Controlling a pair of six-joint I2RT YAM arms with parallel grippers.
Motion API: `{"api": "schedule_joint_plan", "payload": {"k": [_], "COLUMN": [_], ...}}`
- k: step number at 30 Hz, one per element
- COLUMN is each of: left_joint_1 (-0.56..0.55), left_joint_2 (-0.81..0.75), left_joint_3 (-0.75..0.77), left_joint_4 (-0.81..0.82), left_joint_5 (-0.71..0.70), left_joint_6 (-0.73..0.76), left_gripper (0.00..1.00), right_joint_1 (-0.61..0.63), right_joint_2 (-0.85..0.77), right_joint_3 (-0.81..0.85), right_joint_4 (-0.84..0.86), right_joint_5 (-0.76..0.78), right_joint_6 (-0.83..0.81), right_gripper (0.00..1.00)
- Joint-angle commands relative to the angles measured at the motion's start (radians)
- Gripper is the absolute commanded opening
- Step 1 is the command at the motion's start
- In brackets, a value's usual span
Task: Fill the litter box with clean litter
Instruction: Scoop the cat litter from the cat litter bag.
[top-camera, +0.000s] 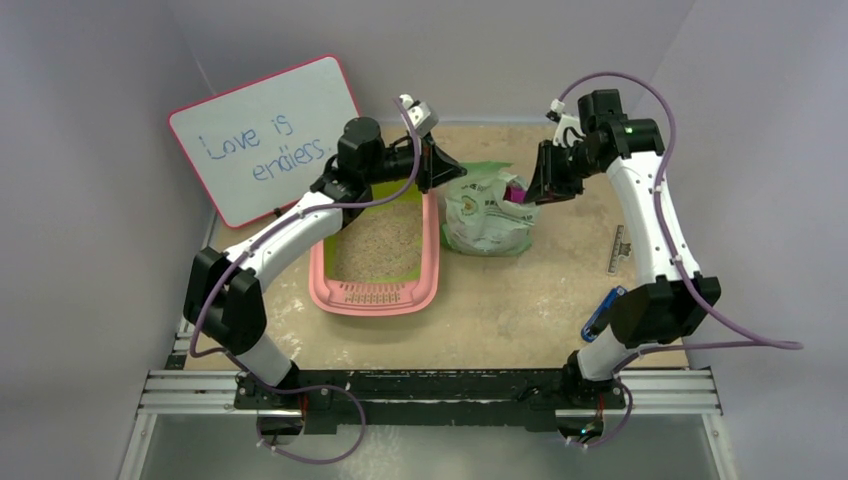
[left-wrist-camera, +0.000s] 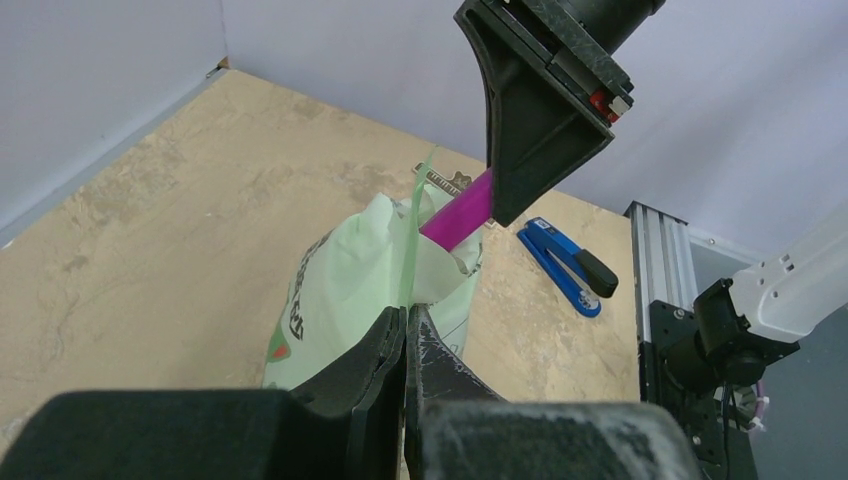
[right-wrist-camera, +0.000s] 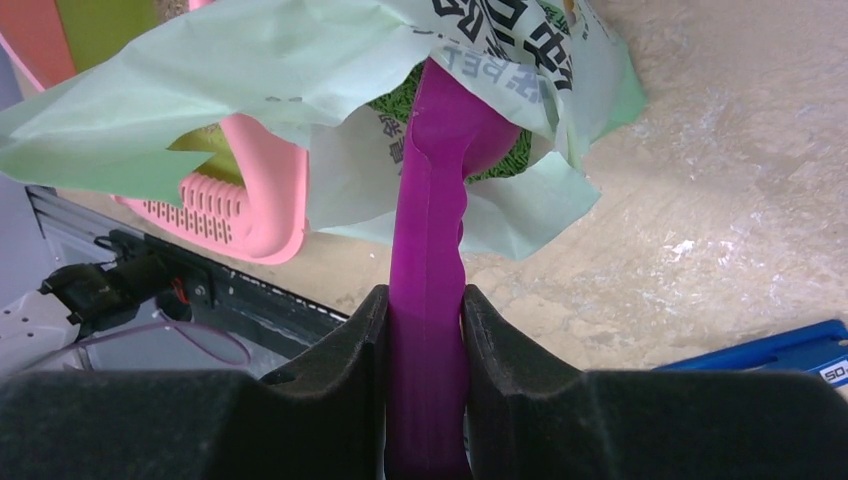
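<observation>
From above, the pale green bag (top-camera: 487, 215) stands on the sandy surface (top-camera: 500, 300). The pink litter box (top-camera: 375, 295) lies just left of the bag, with beige granules in it. The left hand (top-camera: 440, 168) meets the bag's upper left edge. The right hand (top-camera: 535, 190) comes in from the bag's right, carrying a purple scoop (top-camera: 515, 193). A whiteboard (top-camera: 265, 135) leans well left of the bag.

In the left wrist view, the left hand's fingers are pressed together, pinching a thin edge of the bag's rim. The scoop slants into the bag's mouth, and a blue stapler (left-wrist-camera: 565, 262) lies beyond the bag.

In the right wrist view, the right hand clamps the scoop's handle. The scoop's bowl sits inside the bag's mouth against the clean litter (right-wrist-camera: 512, 160), a patch of green granules.
</observation>
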Motion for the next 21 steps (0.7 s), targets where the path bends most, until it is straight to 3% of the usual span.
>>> {"api": "schedule_joint_plan", "payload": {"k": [1,11,20,21], "left_joint_1": [0.0,0.001,0.0,0.0], "left_joint_2": [0.0,0.011,-0.06,-0.067], "left_joint_3": [0.037,0.067,0.011,0.002], "left_joint_4": [0.021,-0.017,0.016,-0.016], "left_joint_5": [0.035,0.048,0.085,0.051], "left_joint_6": [0.015,0.046,0.007,0.032], "left_gripper": [0.0,0.0,0.0,0.1], "right_joint_1": [0.039,0.155,0.156,0.156], "right_joint_2": [0.056,0.002,-0.154,-0.167], "right_joint_3": [-0.056,-0.012,-0.098,-0.129], "right_joint_4": [-0.024,0.013,0.05,0.051], "right_joint_5": [0.121,-0.131,-0.193,-0.192], "right_joint_6": [-0.03,-0.105,-0.063,-0.053], "right_gripper": [0.0,0.0,0.0,0.0]}}
